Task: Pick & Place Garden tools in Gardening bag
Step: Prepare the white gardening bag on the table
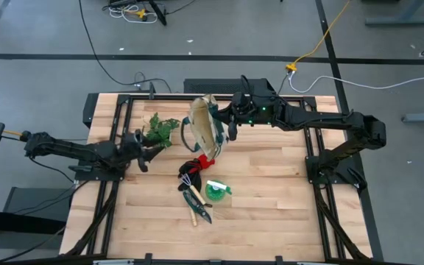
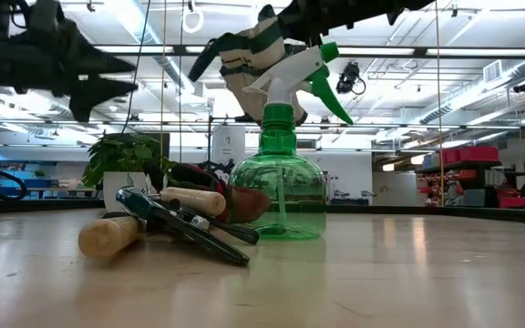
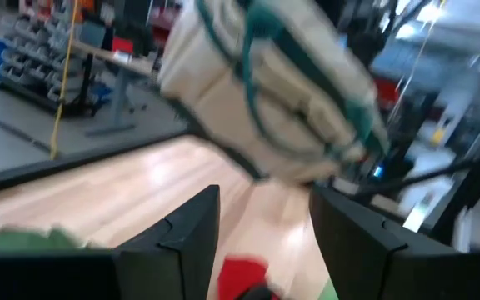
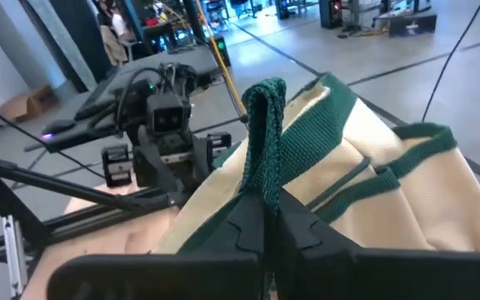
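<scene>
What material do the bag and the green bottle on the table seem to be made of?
The gardening bag looks like beige woven canvas with matte green webbing trim; the weave shows on the strap pinched in the right hand, and it hangs soft. The green spray bottle looks like glossy translucent plastic: light passes through it.

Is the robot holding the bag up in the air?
Yes, the right gripper pinches the gardening bag's green handle, lifting it above the table.
</scene>
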{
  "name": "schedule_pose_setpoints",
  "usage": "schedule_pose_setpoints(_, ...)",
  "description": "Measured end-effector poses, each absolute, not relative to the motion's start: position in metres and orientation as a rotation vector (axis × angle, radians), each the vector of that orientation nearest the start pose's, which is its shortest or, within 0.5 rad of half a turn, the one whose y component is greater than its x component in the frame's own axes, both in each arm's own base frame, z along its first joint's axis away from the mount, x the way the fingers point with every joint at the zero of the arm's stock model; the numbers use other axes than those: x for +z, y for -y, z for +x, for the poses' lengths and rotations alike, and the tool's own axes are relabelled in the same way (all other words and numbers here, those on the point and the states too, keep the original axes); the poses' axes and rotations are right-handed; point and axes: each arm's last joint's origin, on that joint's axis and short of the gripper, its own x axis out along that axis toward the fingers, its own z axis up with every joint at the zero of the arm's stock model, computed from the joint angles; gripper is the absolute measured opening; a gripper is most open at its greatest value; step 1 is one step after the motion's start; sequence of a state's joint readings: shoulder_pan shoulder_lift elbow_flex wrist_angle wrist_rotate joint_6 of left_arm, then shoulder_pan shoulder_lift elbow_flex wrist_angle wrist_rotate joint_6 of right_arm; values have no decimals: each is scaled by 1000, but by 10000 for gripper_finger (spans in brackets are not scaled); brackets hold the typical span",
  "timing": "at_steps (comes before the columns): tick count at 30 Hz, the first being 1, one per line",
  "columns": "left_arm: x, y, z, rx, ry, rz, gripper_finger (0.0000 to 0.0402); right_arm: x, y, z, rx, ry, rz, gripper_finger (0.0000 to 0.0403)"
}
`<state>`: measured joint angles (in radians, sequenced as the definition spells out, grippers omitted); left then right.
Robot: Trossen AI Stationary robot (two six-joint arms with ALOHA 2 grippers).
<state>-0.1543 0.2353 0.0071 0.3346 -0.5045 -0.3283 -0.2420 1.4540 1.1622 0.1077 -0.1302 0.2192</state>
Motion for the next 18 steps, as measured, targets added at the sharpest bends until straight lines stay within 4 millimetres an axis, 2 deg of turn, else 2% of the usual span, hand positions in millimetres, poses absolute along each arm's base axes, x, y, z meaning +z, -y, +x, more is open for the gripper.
schedule_pose_setpoints(7,192,2,106,303,301,-408,193,339,74,328,-99,-132,246,2)
schedule_pose_setpoints(18,192,3,107,293,319,-487,193,348,67,330,2,-51,224,2)
